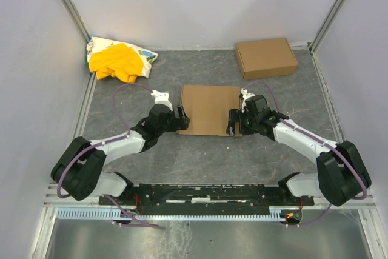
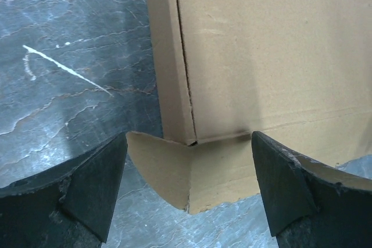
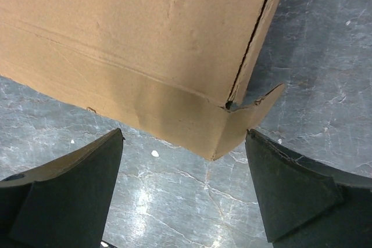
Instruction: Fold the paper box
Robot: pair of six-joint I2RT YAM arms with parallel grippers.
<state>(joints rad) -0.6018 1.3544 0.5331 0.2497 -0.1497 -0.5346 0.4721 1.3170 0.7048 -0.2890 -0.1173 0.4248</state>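
My left tool (image 2: 189,137) and my right tool (image 3: 185,133) both stand released, fingers spread wide and gripping nothing. The paper box (image 1: 209,110) lies flat on the bench (image 1: 151,162), ahead of both tools and between them. Its one near corner sits just in front of my left tool, framed by the two fingers, and its other near corner sits the same way before my right tool. I cannot see either tool touching it.

I judge the box light: plain thin cardboard, stiff across its flat panels and willing to bend only along the creases. Being so light on a smooth bench, it will likely slide if I push from one side alone, so both tools should press toward each other. At each corner facing me a small flap stands loose, poking out toward the tool, and a dark slit gapes between the top panel and the side wall. The wall before my right tool already looks a little rumpled, so the board dents easily.

I would take hold at those loose corner flaps or the low wall beside them, pinching across the board's thickness, and keep off the broad top panel.
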